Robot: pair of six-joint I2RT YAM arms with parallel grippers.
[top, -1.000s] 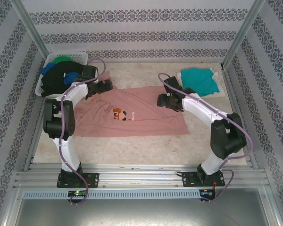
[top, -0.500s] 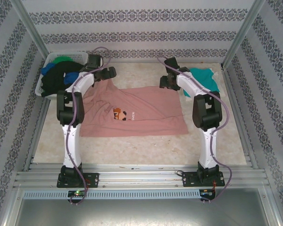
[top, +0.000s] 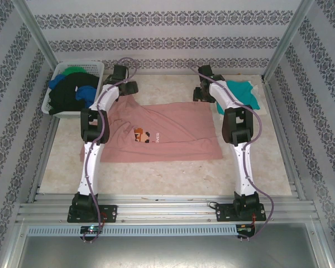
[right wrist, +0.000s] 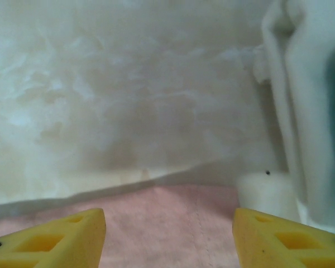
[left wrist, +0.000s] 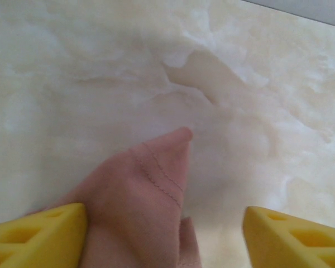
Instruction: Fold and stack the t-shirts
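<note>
Top external view had the salmon-pink t-shirt [top: 173,134] spread flat on the tabletop [top: 156,178], just beside the white basket [top: 57,68]. Its long axis ran straight away from the basket, across the tabletop. The small brown print [top: 142,135] sat in the half closer to the basket, so I judged that the collar end pointed toward the basket and the straight hem lay at the end farthest from it (the neckline itself was too rumpled to make out). A teal t-shirt [top: 241,95] lay beyond that far end, well apart from the basket. The black, blue and green ones [top: 72,92] were heaped in the basket.

The left gripper [top: 124,88] hung over the pink shirt's corner closest to the basket. In the left wrist view its fingers [left wrist: 42,237] stood spread. A stitched point of pink cloth lay loose between them, one finger touching it, nothing pinched. The right gripper [top: 201,94] was at the back corner of the end farthest from the basket. Its fingers [right wrist: 56,237] were spread too, straddling the shirt's edge with bare tabletop ahead.

The cloth looked light, soft and limp: it would sag and crease, and would drag on the tabletop rather than slide whole. A pinch at those two corners, on the seamed edge where the fabric is doubled, seemed the best hold. Lifting both together would keep the edge taut.
</note>
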